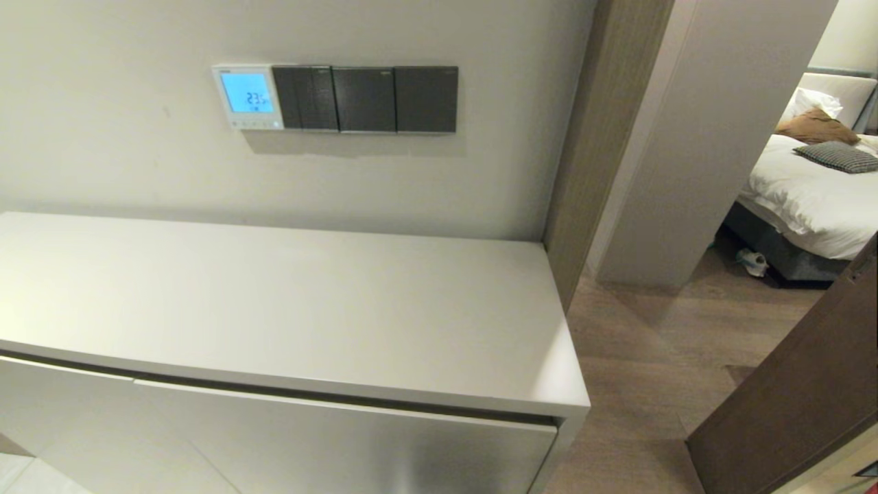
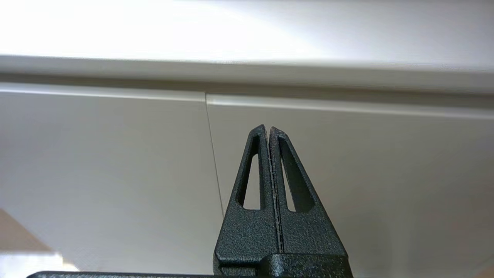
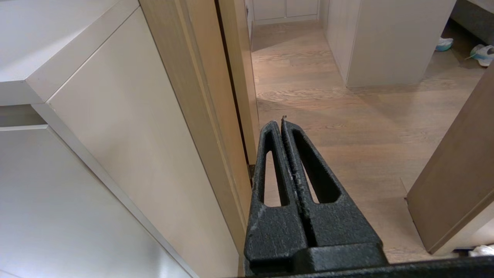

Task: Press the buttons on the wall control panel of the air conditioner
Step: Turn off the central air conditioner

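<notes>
Two grippers sit low and out of the head view, both far from the wall where the work is. Furthest left on the wall, the air conditioner's wall control panel (image 1: 247, 97) glows light blue with digits, and the buttons (image 1: 252, 124) run in a thin pale strip along its lower edge, tiny and close together. Touching its right side are three dark grey switch plates (image 1: 365, 99) in a row; I judge the main hazard to be a fingertip drifting right onto the nearest rocker, or straddling two buttons at once, since the strip is so narrow. Below, the white cabinet top (image 1: 288, 309) juts out from the wall, so an arm has to rise over its front edge and reach across it; clipping that edge looks like the second risk. The left gripper (image 2: 268, 127) hangs in front of the cabinet doors (image 2: 115, 162), just under the overhanging top, its fingers pressed together and holding nothing, which would give one blunt tip for pressing. The right gripper (image 3: 278, 122) is also closed and empty, beside the cabinet's right end near the wooden door frame (image 3: 200, 96), with open wood floor (image 3: 347, 116) beyond. Room is free above the cabinet top, tight at the frame and the open door (image 1: 809, 391) to the right.
</notes>
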Available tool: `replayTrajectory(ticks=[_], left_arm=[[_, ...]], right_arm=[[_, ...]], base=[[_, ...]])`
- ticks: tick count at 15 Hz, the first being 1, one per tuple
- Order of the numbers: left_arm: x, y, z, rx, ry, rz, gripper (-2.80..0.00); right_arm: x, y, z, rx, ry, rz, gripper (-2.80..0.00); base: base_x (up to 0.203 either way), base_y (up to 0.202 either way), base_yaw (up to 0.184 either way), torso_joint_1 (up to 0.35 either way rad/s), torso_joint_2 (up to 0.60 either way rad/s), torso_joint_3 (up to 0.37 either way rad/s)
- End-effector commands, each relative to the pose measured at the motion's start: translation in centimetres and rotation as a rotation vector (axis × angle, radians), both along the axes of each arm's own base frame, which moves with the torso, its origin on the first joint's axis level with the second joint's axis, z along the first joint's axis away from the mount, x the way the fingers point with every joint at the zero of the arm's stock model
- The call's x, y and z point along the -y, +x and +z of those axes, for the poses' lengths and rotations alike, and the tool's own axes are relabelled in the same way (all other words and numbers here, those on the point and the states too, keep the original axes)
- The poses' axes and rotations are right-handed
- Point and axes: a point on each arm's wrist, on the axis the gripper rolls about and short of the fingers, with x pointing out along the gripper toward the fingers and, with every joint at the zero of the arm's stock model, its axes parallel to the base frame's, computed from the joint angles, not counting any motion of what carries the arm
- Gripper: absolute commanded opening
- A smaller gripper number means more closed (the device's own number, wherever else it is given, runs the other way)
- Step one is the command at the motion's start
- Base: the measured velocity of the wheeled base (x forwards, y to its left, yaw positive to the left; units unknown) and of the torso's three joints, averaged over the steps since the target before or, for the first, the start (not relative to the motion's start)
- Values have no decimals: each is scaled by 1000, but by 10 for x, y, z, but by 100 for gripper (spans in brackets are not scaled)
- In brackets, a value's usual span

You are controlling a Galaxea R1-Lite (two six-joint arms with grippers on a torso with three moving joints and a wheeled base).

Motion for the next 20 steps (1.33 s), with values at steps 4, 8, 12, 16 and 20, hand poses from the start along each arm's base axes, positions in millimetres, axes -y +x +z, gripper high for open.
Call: replayTrajectory(ticks=[4,8,12,16,20], left_arm=[[1,8,49,6,-4,-29,-280],[2,46,110,-21,-40,-87,-280],[6,100,175,-48,-99,-243,-280],[14,164,209,-110,-159,-376,-280],[38,224,220,-171,-185,-484,-280]], right_arm=[[0,0,0,-3,0,1,-280],[0,0,0,-3,0,1,-280],[0,0,0,-3,0,1,-280],[0,0,0,-3,0,1,-280],[0,0,0,-3,0,1,-280]], base=[[0,0,0,0,0,0],[0,0,0,0,0,0],[0,0,0,0,0,0],[0,0,0,0,0,0],[0,0,0,0,0,0]])
